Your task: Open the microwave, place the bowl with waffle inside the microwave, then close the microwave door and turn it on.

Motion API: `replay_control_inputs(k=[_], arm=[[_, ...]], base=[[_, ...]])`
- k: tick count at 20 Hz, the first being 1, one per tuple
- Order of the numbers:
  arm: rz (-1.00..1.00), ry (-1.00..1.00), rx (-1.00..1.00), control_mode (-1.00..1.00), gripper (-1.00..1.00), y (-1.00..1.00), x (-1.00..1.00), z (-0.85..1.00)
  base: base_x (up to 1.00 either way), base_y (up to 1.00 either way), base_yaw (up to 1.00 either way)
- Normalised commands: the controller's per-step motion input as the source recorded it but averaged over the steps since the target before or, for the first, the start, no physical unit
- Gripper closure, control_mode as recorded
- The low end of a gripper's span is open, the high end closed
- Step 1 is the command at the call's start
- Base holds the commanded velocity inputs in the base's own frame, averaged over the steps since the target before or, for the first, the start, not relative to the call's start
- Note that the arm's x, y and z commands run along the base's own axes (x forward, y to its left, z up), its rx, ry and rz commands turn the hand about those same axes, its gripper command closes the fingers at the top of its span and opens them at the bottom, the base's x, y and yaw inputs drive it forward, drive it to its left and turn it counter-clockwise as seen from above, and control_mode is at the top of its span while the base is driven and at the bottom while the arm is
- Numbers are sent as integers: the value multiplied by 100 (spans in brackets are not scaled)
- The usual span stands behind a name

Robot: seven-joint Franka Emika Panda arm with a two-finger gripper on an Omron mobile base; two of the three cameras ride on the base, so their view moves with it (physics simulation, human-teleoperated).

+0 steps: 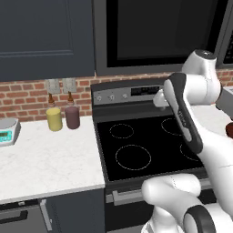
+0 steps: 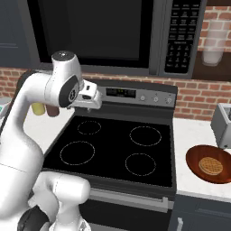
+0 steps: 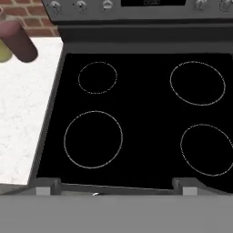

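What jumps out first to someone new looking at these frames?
The black-topped stove with its four ring burners dominates the middle, with the closed microwave mounted right above it. The white arm sweeps across in front, its end effector open and empty above the stove's front part. To the stove's right, the bowl with the waffle sits untouched on the pale counter; a yellow bottle and purple bottle stand on the left.

No words or numbers can be read. The microwave [image 2: 113, 36] keypad and the stove [image 2: 118, 149] display are too blurry.
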Motion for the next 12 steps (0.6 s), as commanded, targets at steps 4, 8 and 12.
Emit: replay_control_inputs(k=[4,8,12], arm=[[0,-38,-1,-100,-100,-56,-89,69],[3,-22,1,-100,-100,-91,-16,61],[4,-8,0,-100,-100,-100,0,39]], base=[[0,0,0],[0,0,0],[0,0,0]])
